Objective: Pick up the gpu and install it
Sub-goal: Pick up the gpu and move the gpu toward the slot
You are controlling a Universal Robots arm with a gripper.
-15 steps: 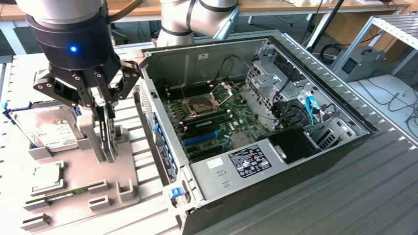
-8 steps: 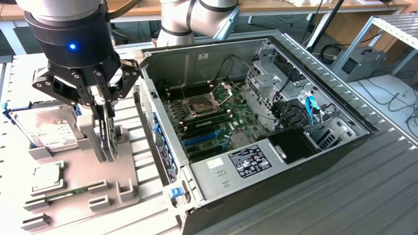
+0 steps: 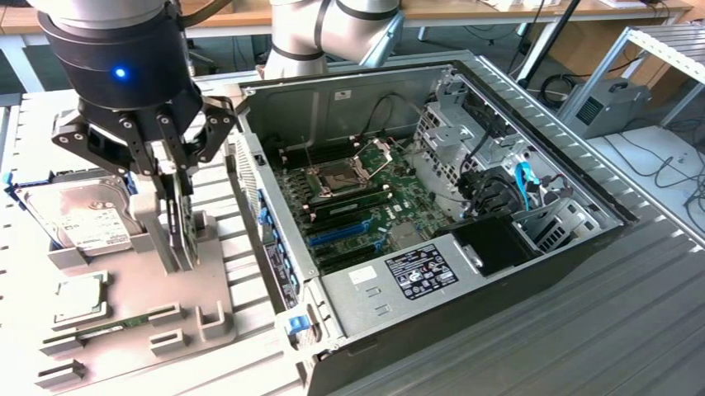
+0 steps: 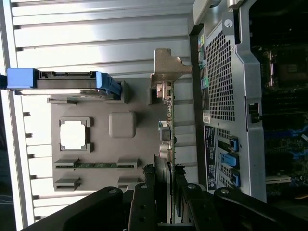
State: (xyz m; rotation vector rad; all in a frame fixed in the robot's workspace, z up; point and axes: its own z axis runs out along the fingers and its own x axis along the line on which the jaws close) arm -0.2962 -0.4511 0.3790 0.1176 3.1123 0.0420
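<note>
While the gpu [image 3: 177, 227] stands on edge in the grey holder tray [image 3: 132, 289], just beside the open PC case [image 3: 364, 330], the gripper [image 3: 171, 169] sits mostly closed, clamped onto the card's upper edge from both sides.

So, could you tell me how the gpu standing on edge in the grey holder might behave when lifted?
The gpu is a thin board, so probably stiff rather than floppy. Held on edge by the hand, it may tilt leaving the grey holder. Its protruding metal bracket looks easily knocked.
</note>
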